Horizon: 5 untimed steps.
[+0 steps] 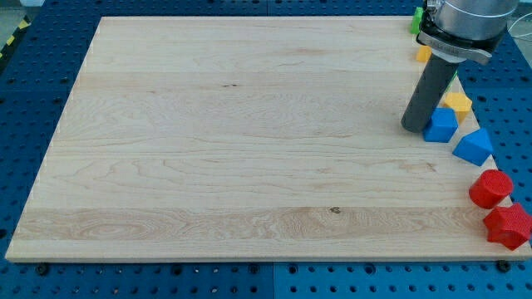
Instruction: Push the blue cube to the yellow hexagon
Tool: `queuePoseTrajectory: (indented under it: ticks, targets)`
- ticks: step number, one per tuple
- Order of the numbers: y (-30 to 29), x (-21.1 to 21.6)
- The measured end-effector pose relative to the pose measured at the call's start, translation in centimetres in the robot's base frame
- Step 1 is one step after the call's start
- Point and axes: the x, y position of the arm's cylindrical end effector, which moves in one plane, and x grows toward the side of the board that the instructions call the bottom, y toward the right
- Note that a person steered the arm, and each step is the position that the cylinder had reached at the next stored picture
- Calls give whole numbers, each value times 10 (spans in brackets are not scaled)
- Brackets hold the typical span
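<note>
The blue cube [442, 125] sits near the board's right edge. The yellow hexagon [458, 103] lies just above and to the right of it, nearly touching. My tip [413, 127] stands on the board at the cube's left side, right against it. The rod rises to the arm's head at the view's top right.
A blue triangular block [474, 147] lies below right of the cube. A red cylinder [490, 188] and a red block [508, 226] sit at the lower right edge. A yellow block [424, 54] and a green block [416, 22] are partly hidden behind the arm. The wooden board [233, 141] fills the view.
</note>
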Motion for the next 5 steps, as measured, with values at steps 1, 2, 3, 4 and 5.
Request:
queuePoseTrajectory:
  ticks: [1, 2, 3, 4, 5]
  targets:
    - [5, 5]
    - [5, 5]
    - [5, 5]
    - [13, 7]
    - [19, 7]
